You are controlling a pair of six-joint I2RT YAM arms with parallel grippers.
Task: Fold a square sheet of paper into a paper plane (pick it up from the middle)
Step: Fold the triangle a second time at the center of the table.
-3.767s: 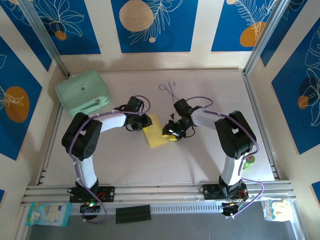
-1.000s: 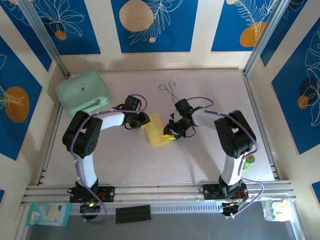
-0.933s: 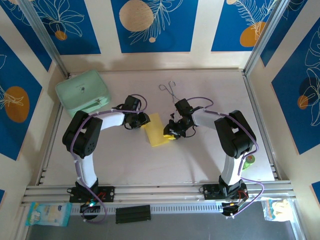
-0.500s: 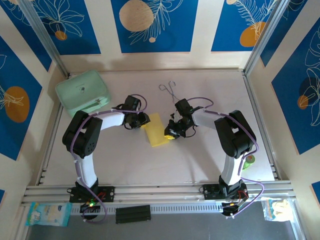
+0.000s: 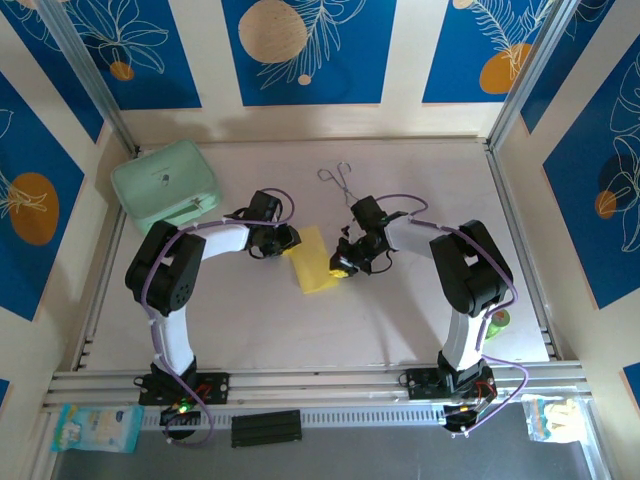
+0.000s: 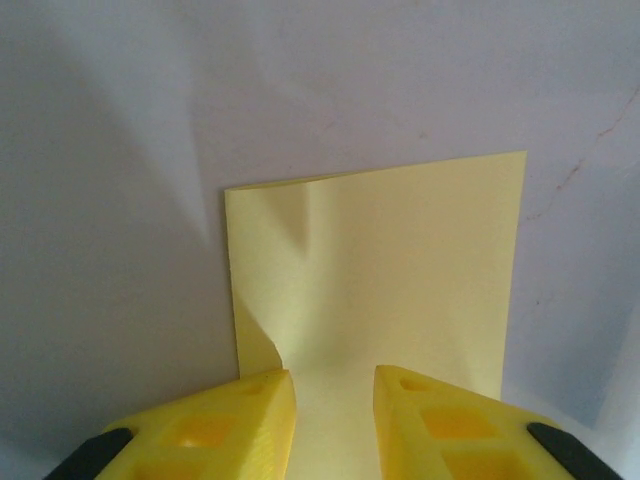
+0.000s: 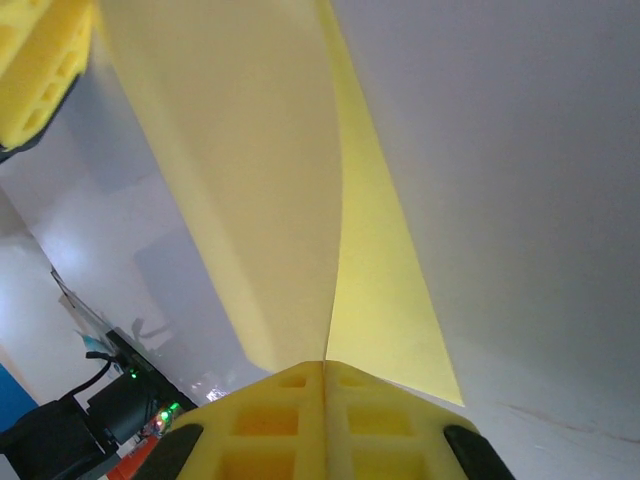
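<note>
Paper (image 7: 260,170), near edge hidden in right claw (image 7: 323,368)

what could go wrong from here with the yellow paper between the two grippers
1. The right gripper is shut on one edge of the square sheet of paper, which bows away from it. A hard pull might tear the thin sheet or slip it free.
2. The left gripper stands open over the other side, where the paper buckles beside one finger. Pressing down there could set a stray crease and spoil the fold line.
</note>
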